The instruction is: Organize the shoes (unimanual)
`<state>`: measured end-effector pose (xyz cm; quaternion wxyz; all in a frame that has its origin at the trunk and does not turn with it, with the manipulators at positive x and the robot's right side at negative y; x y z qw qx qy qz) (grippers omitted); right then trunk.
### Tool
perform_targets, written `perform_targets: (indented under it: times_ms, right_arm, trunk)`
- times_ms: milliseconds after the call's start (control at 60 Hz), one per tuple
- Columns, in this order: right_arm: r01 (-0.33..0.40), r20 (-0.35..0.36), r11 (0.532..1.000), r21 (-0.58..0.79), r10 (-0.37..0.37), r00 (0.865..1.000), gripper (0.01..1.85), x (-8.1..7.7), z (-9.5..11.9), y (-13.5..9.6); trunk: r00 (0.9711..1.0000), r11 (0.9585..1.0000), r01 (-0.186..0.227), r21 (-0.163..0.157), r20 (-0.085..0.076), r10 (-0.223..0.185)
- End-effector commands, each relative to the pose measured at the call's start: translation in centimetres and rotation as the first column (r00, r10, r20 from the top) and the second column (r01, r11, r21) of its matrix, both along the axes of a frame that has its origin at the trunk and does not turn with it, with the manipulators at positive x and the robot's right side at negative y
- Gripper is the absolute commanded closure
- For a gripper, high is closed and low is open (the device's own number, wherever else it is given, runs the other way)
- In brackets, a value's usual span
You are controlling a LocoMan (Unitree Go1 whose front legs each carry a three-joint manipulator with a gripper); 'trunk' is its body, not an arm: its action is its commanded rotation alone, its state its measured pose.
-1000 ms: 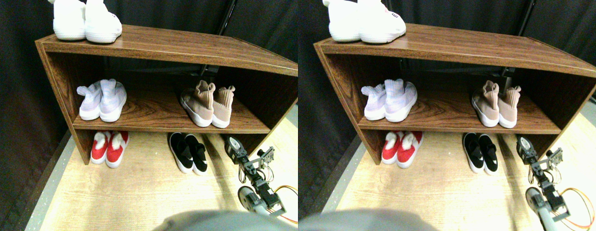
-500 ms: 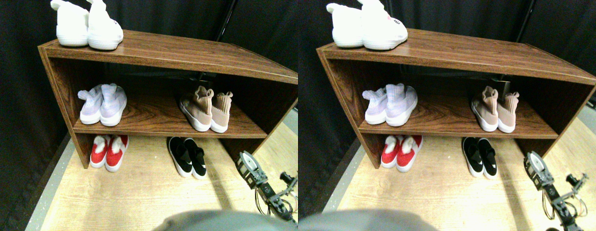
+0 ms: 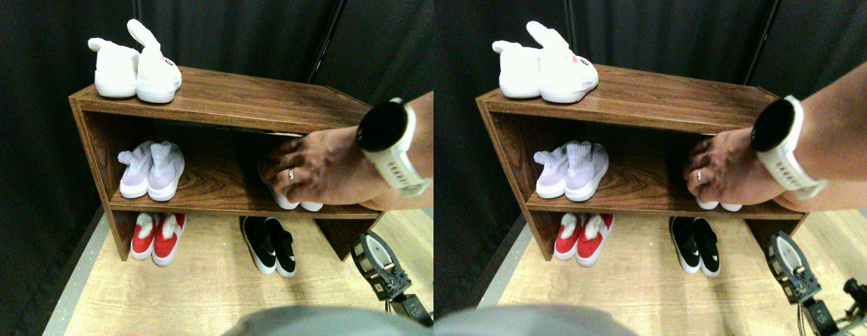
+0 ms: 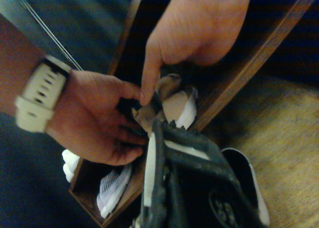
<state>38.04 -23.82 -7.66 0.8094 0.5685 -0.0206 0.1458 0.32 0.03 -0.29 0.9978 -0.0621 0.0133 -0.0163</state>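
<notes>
Claw (image 3: 381,262) is now hanging low beside the shelf (image 3: 223,94), jaws unreadable, as a person's hand (image 3: 314,171) has come in, rearranging the tan shoes (image 4: 172,101); I am waiting.

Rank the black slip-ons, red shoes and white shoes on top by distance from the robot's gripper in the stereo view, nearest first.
From the right gripper, low right:
1. Black slip-ons, on the floor just beside it.
2. Red shoes, floor, far left.
3. White shoes, shelf top, left corner.
</notes>
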Motion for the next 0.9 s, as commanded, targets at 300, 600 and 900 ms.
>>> perform_targets:
  times_ms: [300, 600, 900]
  right_arm:
    - [-0.016, 0.035, 1.000, 0.004, 0.016, 0.999, 1.80, 1.1, 0.6, 1.7]
    - [-0.011, 0.009, 0.999, 0.033, 0.011, 1.000, 1.80, 1.4, 0.1, 1.7]
    - [-0.023, 0.015, 0.999, 0.035, 0.023, 1.000, 1.80, 1.6, -0.1, 1.3]
  trunk:
    - [0.9997, 0.9997, -0.022, -0.007, 0.008, 0.022]
    - [0.9998, 0.9998, -0.022, -0.005, 0.002, 0.022]
    - [0.9999, 0.9999, -0.013, -0.003, -0.005, 0.013]
